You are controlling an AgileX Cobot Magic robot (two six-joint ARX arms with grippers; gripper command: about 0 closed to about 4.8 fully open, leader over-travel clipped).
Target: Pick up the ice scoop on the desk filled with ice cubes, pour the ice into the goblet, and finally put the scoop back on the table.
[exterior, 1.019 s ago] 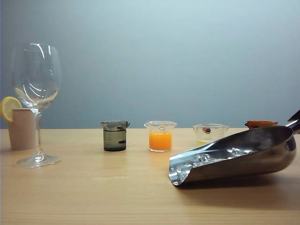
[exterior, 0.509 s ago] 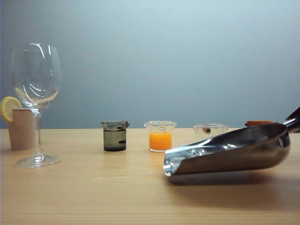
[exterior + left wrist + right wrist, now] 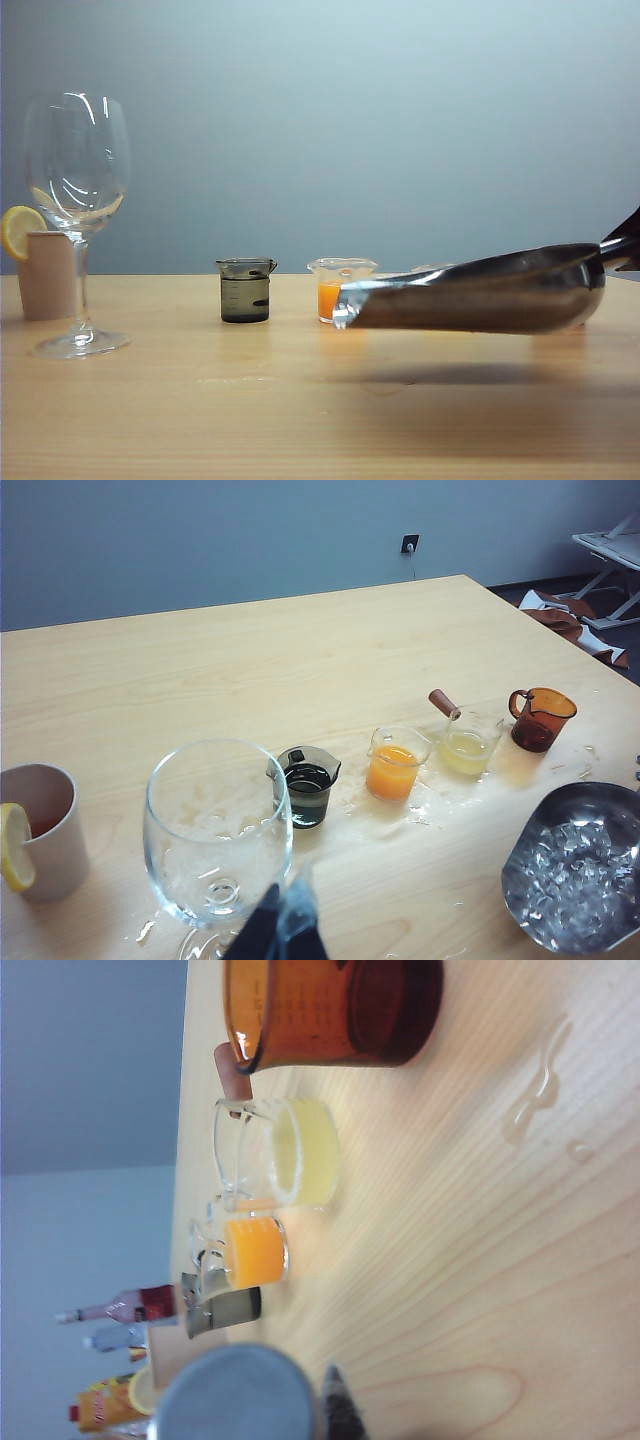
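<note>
Shiny steel ice scoop [image 3: 480, 298] (mirror-grey), pale grained wooden table [image 3: 200, 400].

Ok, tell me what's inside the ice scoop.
In the left wrist view the ice scoop holds a heap of ice cubes. From the exterior view its steel wall hides them. Its handle end is out of frame.

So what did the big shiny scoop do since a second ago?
The ice scoop rose off the table, levelled out and slid left toward the orange beaker, now partly hiding it. The right gripper holds its handle at the right edge. The goblet, lemon cup and dark beaker stayed put; the left gripper hovers by the goblet.
</note>
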